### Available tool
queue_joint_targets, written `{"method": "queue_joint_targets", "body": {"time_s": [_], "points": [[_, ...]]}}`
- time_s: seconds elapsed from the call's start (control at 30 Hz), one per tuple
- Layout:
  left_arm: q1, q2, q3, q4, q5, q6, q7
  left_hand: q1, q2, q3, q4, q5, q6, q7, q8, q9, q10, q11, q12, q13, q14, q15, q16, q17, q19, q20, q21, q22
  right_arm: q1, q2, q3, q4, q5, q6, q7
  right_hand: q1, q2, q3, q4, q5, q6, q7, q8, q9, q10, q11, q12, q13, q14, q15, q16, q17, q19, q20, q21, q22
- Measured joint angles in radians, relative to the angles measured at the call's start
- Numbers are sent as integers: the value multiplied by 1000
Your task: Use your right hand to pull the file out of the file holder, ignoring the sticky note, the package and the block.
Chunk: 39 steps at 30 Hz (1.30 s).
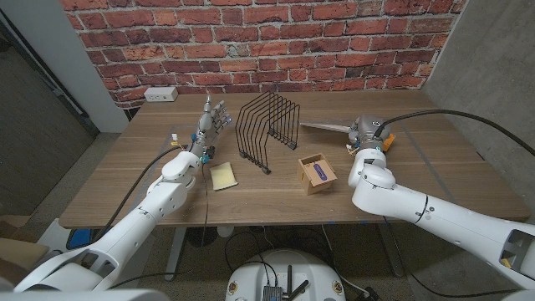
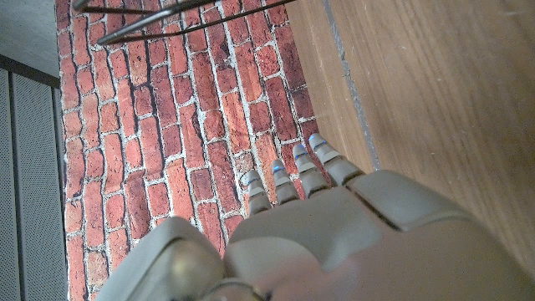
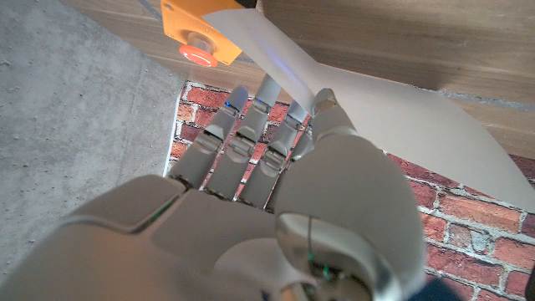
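Observation:
The black wire file holder (image 1: 267, 130) stands mid-table with no file showing between its bars; its wires also appear in the left wrist view (image 2: 167, 18). My right hand (image 1: 365, 130) is to the right of the holder and pinches a pale grey file (image 1: 324, 127), held clear of the holder above the table. In the right wrist view the thumb and fingers of that hand (image 3: 276, 201) clamp the file (image 3: 410, 113) by its edge. My left hand (image 1: 213, 118) stands upright left of the holder, fingers apart and holding nothing; its back shows in the left wrist view (image 2: 326, 238).
A yellow sticky note (image 1: 222, 175) lies in front of the holder to the left. A small cardboard box with a purple item (image 1: 318, 173) sits near the front right. An orange box with a red button (image 3: 192, 33) sits beside my right hand. A white power strip (image 1: 160, 94) lies at the back left.

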Motion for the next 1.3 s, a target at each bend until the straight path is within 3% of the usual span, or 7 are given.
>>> {"method": "queue_joint_targets", "body": {"time_s": [0.27,0.5,0.83,1.3], "points": [[0,0,0,0,0,0,0,0,0,0,0,0,0,0,0,0,0,0,0,0,0,0,0,0,0,0,0,0,-8,-48,-15,-20,-23,45,48,-4,-4,0,0,0,-5,-5,0,0,-9,5,-6,-6,-26,7,-7,-5,0,0,-4,0],[0,0,0,0,0,0,0,0,0,0,0,0,0,0,0,0,0,0,0,0,0,0,0,0,0,0,0,0,-25,-87,-13,-39,-39,82,88,-16,-16,0,0,0,-21,-11,-15,0,-27,-2,-13,-17,-57,17,-17,-14,0,0,-10,0],[0,0,0,0,0,0,0,0,0,0,0,0,0,0,0,0,0,0,0,0,0,0,0,0,0,0,0,0,-50,-144,4,-57,-72,137,160,-18,-13,0,0,0,-21,-11,-15,0,-32,4,-13,-23,-63,23,-17,-14,-4,4,-12,-2],[0,0,0,0,0,0,0,0,0,0,0,0,0,0,0,0,0,0,0,0,0,0,0,0,0,0,0,0,-60,-173,18,-46,-139,181,275,-26,-16,0,0,0,-21,-11,-20,0,-32,4,-13,-28,-72,25,-17,-11,-7,0,-12,-5]]}}
